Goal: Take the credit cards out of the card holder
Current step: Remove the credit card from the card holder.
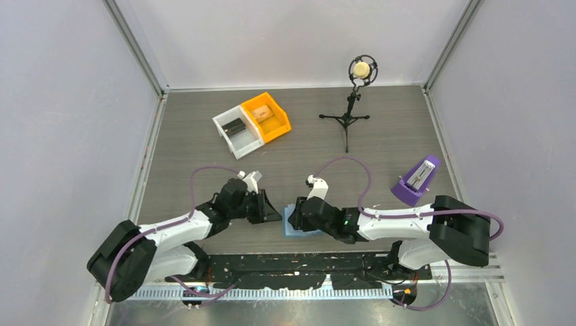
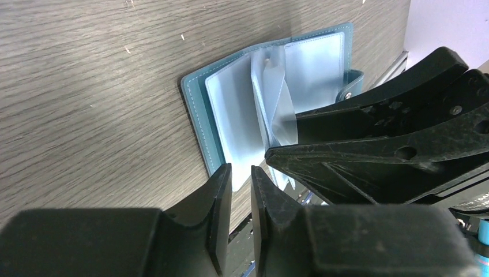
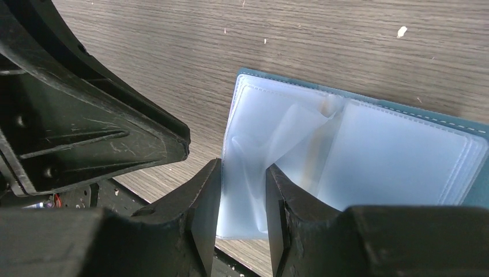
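Note:
The light-blue card holder lies open on the table near the front edge, its clear sleeves fanned up in the left wrist view and the right wrist view. No card shows in its sleeves. A black card lies in the white bin and a tan card in the orange bin. My left gripper hangs at the holder's left edge, jaws a narrow gap apart and empty. My right gripper is part shut over the left-hand sleeves, with loose sleeve pages showing between its jaws.
The white bin and orange bin stand side by side at the back. A microphone on a tripod stands back right. A purple wedge-shaped stand sits at the right. A black strip runs along the table's front edge.

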Controlling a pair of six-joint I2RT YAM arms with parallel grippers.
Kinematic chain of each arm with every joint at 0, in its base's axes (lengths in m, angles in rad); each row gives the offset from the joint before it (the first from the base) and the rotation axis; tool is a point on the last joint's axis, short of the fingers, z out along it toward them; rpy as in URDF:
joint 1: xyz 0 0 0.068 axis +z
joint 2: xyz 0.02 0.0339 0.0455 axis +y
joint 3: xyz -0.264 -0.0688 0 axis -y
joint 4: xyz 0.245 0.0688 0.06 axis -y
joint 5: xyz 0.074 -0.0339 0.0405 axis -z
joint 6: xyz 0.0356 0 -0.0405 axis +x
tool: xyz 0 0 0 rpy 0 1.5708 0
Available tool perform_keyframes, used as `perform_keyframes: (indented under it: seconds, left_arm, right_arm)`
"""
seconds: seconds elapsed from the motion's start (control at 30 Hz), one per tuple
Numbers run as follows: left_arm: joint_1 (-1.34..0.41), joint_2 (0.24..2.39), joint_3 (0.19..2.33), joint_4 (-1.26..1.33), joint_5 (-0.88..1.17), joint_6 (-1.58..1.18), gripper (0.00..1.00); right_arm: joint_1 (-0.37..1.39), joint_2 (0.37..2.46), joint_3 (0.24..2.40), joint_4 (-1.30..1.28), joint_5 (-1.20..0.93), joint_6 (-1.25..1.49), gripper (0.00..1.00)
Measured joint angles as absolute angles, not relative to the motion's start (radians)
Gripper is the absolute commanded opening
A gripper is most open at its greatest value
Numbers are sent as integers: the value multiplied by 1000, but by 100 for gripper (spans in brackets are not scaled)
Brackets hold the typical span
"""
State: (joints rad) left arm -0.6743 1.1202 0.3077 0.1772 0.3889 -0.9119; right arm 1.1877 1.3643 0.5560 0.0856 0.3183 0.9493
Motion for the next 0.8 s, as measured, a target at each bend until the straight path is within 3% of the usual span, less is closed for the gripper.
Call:
perform_keyframes:
  seconds: [0.8]
  left_arm:
    - [-754,1269,364,235,359,-936,18]
  right_arm:
    - [1163,1313,476,173,281,976,38]
